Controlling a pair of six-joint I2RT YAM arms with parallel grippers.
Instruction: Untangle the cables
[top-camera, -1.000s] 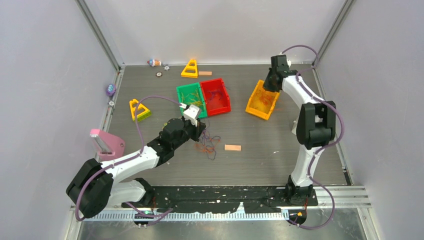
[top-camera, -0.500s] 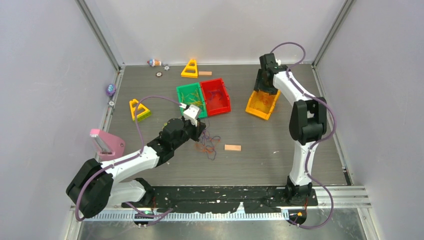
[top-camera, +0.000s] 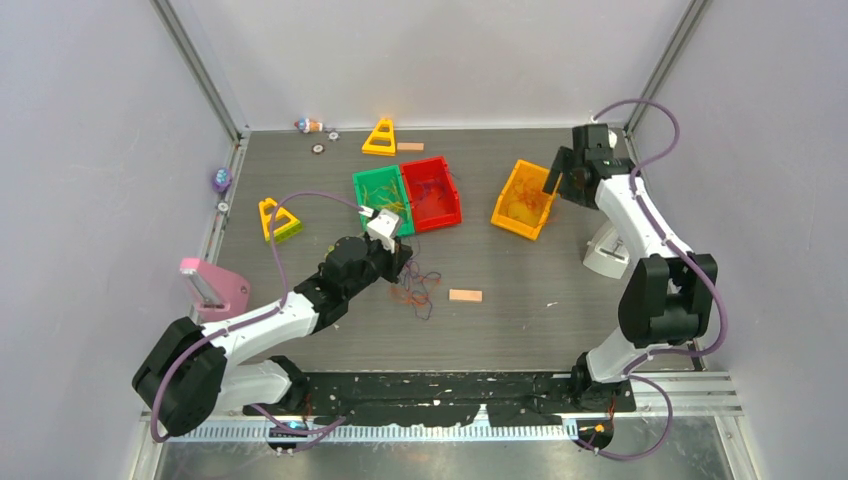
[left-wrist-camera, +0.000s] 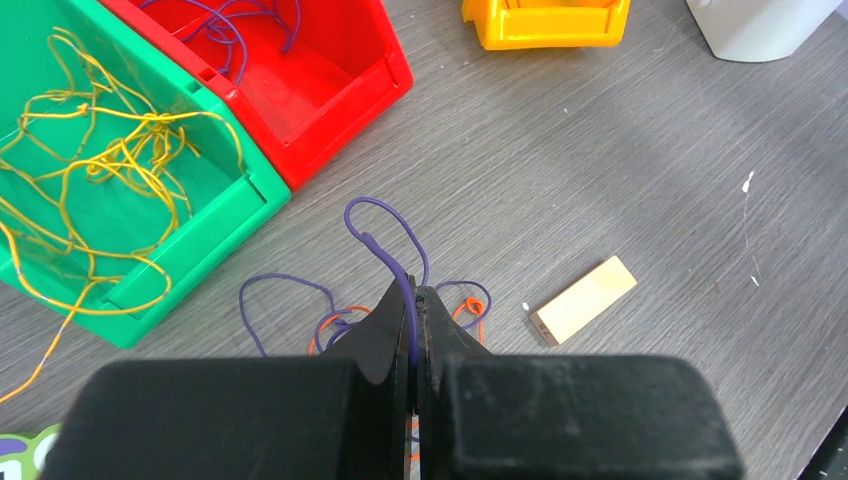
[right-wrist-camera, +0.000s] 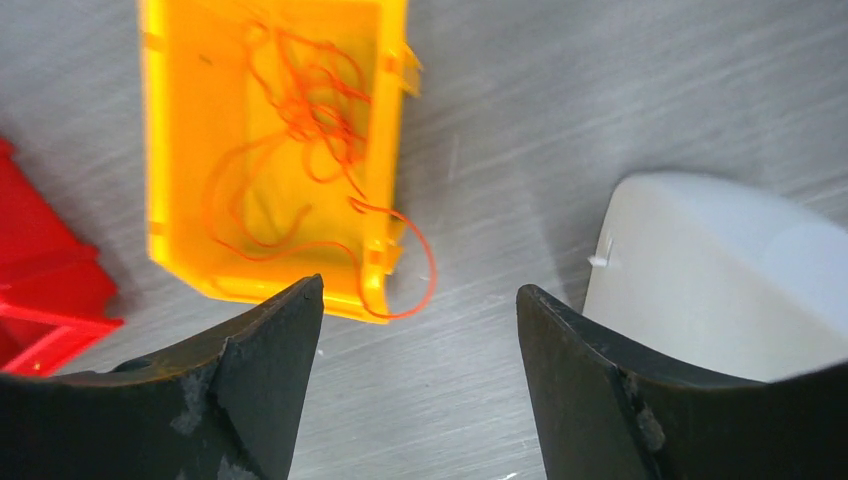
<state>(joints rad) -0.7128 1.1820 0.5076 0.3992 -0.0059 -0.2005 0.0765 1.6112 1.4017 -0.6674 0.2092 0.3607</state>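
Left jaws pinch one purple cable (left-wrist-camera: 385, 255) at the mixed tangle (top-camera: 415, 285) mid-surface, positioned to draw it free. Right jaws stand spread and empty over the yellow bin (right-wrist-camera: 150, 130) at far right, which holds the orange cables (right-wrist-camera: 320, 100).

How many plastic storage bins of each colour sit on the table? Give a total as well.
Green plastic storage bin: 1
Red plastic storage bin: 1
Yellow-orange plastic storage bin: 1
Total: 3
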